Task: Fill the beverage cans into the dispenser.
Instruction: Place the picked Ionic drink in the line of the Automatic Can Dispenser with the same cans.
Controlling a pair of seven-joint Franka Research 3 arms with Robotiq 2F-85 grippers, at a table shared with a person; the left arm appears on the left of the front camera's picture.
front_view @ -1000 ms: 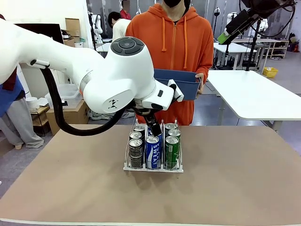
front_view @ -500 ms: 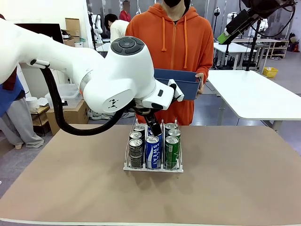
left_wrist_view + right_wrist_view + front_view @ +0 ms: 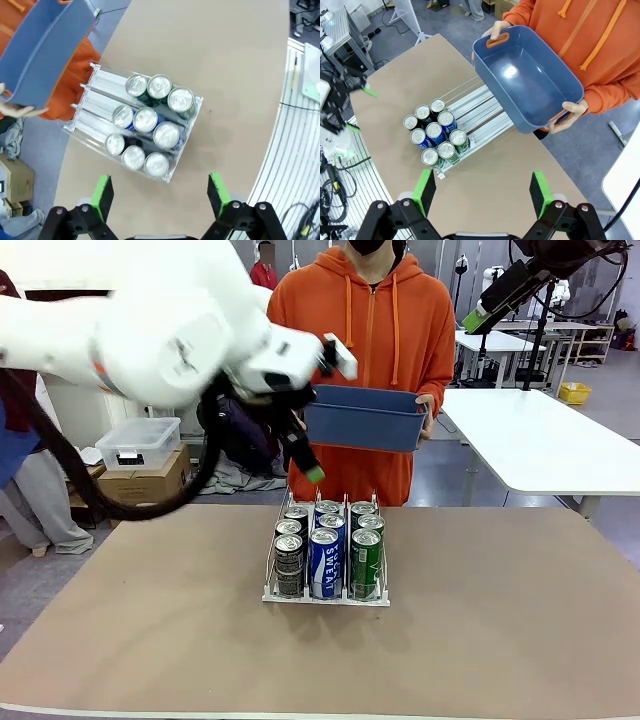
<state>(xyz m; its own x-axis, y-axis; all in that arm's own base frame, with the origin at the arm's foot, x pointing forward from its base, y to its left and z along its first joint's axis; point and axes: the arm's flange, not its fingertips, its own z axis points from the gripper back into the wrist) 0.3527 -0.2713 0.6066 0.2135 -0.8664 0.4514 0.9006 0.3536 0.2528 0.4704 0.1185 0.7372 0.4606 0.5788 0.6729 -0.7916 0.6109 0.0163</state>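
The dispenser (image 3: 326, 592) sits on the brown table (image 3: 500, 620) near its middle, toward the far edge, with its three lanes running lengthwise from the robot's side toward the person (image 3: 375, 310), so its long axis points across the table. Nine beverage cans (image 3: 325, 560) stand upright in it, three to a lane and crowded at the end nearer the robot: dark grey-black ones in the robot's-left lane (image 3: 289, 562), blue ones with white lettering in the middle (image 3: 324, 562), green ones in the right lane (image 3: 366, 562). Seen from the left wrist, the silver tops (image 3: 146, 120) form a tight three-by-three block at one end of the rack, and the rest of each lane, toward the person, lies bare (image 3: 102, 95). The right wrist view shows the same block of cans (image 3: 436, 135) and the bare white lanes (image 3: 480, 107) running under the bin. The person holds a blue rectangular bin (image 3: 365, 420) in both hands above the far end of the rack; its inside shows nothing in it (image 3: 530, 82). The left gripper (image 3: 305, 455) hangs in the air above the dispenser, blurred in the front view; its green pads (image 3: 102, 195) stand wide apart with nothing between them. The right gripper (image 3: 482, 192) is high over the table, fingers likewise spread wide and holding nothing.
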